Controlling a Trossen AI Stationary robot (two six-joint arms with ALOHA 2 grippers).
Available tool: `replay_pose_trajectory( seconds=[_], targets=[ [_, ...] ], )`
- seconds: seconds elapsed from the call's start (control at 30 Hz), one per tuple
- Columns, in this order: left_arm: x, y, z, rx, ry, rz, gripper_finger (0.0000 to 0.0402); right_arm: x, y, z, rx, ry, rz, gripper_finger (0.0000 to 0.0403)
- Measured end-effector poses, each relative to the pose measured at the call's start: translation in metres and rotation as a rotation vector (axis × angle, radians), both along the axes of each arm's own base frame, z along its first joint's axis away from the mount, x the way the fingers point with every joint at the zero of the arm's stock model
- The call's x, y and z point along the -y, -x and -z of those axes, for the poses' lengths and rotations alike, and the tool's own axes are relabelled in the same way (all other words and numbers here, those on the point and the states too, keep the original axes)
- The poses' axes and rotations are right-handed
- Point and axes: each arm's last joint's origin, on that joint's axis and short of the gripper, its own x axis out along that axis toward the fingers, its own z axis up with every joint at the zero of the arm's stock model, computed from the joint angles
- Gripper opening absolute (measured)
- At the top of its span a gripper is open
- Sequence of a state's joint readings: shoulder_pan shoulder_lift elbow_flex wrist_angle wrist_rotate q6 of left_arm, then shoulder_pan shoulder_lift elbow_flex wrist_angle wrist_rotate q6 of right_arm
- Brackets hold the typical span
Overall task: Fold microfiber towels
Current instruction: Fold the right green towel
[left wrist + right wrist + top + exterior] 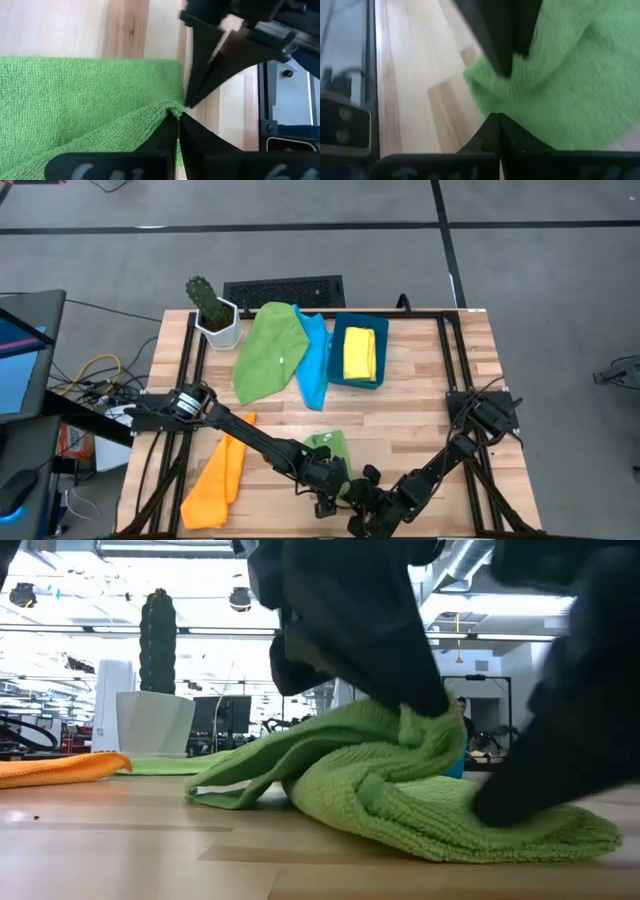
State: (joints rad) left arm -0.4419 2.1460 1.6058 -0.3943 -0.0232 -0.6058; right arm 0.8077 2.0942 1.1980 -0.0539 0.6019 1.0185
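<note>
Left gripper (178, 114) fingers pinched shut on a corner of the small green towel (330, 452). Right gripper (496, 116) fingers closed too, but empty, at the same towel's edge right beside it. Towel sits bunched at the worktop's (420, 410) front edge, mid-width. Orange towel (218, 475) front-left; bigger green towel (268, 350) and light blue towel (314, 360) toward the back, yellow towel (359, 352) in the blue bin (336, 370).
</note>
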Motion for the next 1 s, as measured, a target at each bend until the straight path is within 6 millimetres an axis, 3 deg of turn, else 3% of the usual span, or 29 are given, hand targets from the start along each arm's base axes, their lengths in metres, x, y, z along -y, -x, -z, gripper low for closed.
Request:
replay_pose_trajectory(
  seconds=[0.23, 0.6, 0.8, 1.0],
  targets=[
    [0.0, -0.001, 0.001, 0.016, -0.004, 0.002, 0.0, -0.007, 0.009, -0.009, 0.005, -0.012, 0.017, 0.0019],
    [0.003, -0.002, 0.007, 0.013, 0.006, 0.052, 0.0003, 0.001, 0.01, -0.012, -0.076, 0.051, 0.094, 0.0018],
    [0.006, -0.002, 0.02, -0.017, 0.015, 0.067, 0.0044, 0.005, 0.006, -0.011, -0.085, 0.051, 0.107, 0.0027],
    [0.009, -0.006, 0.019, 0.012, 0.059, 0.099, 0.0101, 0.005, 0.006, -0.011, -0.089, 0.049, 0.104, 0.0016]
  ],
)
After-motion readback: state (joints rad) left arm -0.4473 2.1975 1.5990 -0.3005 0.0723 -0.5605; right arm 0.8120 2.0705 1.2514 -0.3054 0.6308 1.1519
